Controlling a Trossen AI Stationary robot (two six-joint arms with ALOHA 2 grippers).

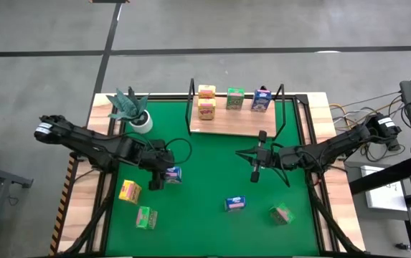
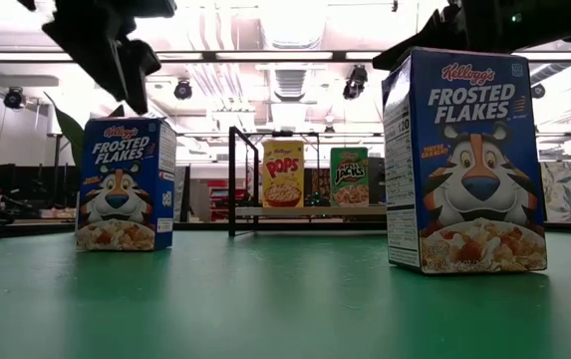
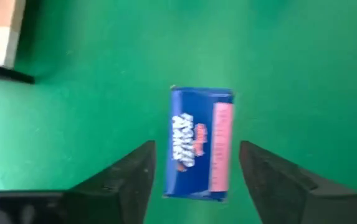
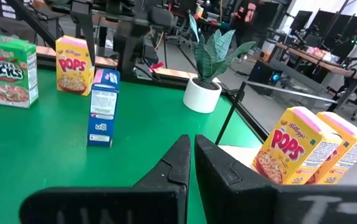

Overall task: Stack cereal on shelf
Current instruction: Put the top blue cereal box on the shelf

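Green matting (image 1: 205, 179) covers the big wooden worktop (image 1: 105, 107), with grey floor all around it. At the far side stands the light-brown wooden shelf with thin black wire posts (image 1: 227, 125). Four small cereal boxes are on it: two yellow-orange ones one behind the other, one green one (image 1: 234, 99) and one blue one (image 1: 261, 99).

A white pot with a teal plant (image 1: 137, 115) sits near the far left corner.

Five more boxes wait on the mat. A yellow-orange box (image 1: 129, 191) and a green box (image 1: 146, 217) are on the left. A blue box (image 1: 235, 204) and a green box (image 1: 280, 213) are on the right.

The left hand (image 3: 194, 168) hangs right above the last one, a blue cereal box with a pink stripe (image 3: 200, 143). Its fingers (image 3: 128, 174) are spread wide, one on each side of the box, and they do not touch it.

I think the step now is picking up this box. To do it well, the hand should go straight down, stay centred, and squeeze gently so the thin card does not bend.

The right hand (image 1: 257, 162) waits in front of the shelf, clenched with nothing in it.
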